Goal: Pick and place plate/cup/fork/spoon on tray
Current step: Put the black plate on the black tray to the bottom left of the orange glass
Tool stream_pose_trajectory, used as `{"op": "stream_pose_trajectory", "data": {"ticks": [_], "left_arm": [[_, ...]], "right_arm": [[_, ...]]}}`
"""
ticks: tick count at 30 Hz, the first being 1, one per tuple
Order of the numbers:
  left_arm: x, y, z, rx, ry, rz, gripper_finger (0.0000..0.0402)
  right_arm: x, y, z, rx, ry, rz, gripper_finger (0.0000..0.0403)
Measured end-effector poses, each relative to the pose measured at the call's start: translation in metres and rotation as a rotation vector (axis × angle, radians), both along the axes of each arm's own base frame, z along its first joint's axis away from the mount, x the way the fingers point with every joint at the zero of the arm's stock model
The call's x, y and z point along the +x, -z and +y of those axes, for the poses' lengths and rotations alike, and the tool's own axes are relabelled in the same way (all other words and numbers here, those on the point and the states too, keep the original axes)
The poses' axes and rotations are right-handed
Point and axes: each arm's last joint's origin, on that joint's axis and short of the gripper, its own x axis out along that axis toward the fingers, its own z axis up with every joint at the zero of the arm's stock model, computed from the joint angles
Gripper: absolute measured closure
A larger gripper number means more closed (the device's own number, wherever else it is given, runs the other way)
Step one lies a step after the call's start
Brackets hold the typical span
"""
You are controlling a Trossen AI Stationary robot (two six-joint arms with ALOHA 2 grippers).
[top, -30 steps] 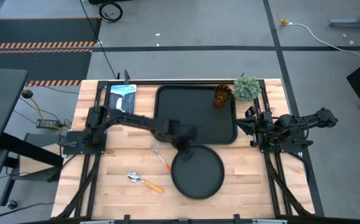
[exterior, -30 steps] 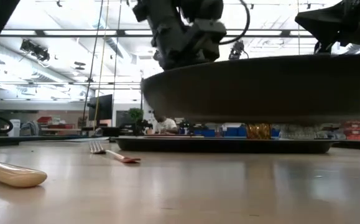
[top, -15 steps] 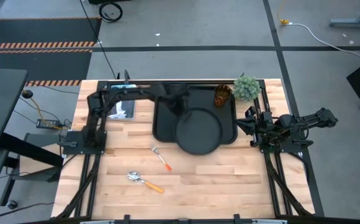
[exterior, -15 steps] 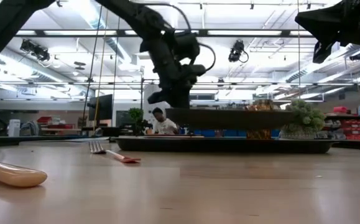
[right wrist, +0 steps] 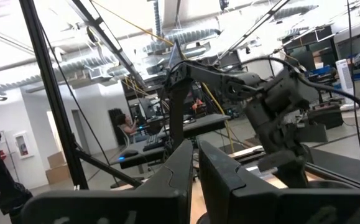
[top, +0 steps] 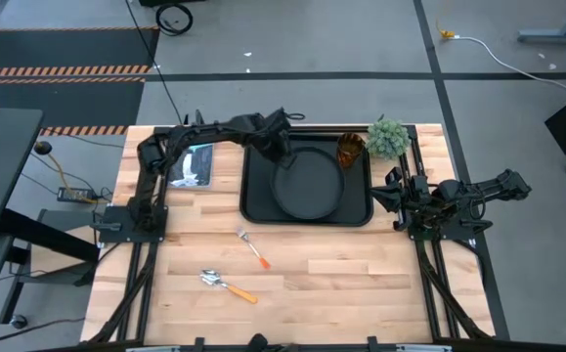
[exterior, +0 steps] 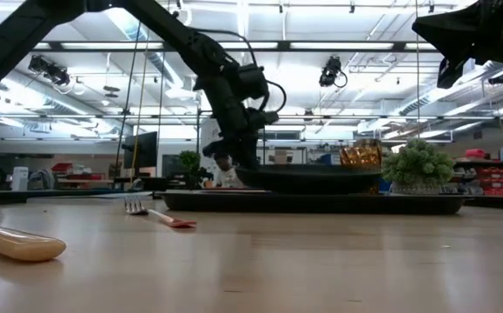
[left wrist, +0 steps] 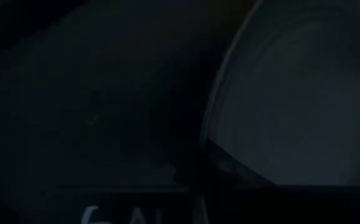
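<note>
The left tool [top: 281,154] grips the plate [top: 307,186] by its rim over the tray [top: 255,200]; stiff and light, it likely tilts. The right tool [top: 397,191] rests clenched

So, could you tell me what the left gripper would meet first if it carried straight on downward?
Most likely the tray: the left gripper holds the plate just above its floor, though the depth is unclear.

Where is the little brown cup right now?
The cup stands in the tray's far right corner in the high view, beside the plate and a small green plant.
</note>
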Motion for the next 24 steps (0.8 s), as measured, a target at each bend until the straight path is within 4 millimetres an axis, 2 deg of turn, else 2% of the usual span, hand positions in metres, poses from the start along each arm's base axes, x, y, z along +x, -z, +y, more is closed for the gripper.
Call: {"op": "stream_pose_trajectory", "data": {"ticks": [11, 24], "left_arm": [[0.009, 0.037, 0.009, -0.044, -0.014, 0.013, 0.0386], [0.013, 0.035, 0.012, -0.004, -0.042, -0.024, 0.0386]], "right_arm": [[0.000, 0.000, 0.000, 0.003, 0.006, -0.002, 0.0369], [0.000, 0.000, 0.000, 0.003, 0.007, -0.002, 0.0369]]}}
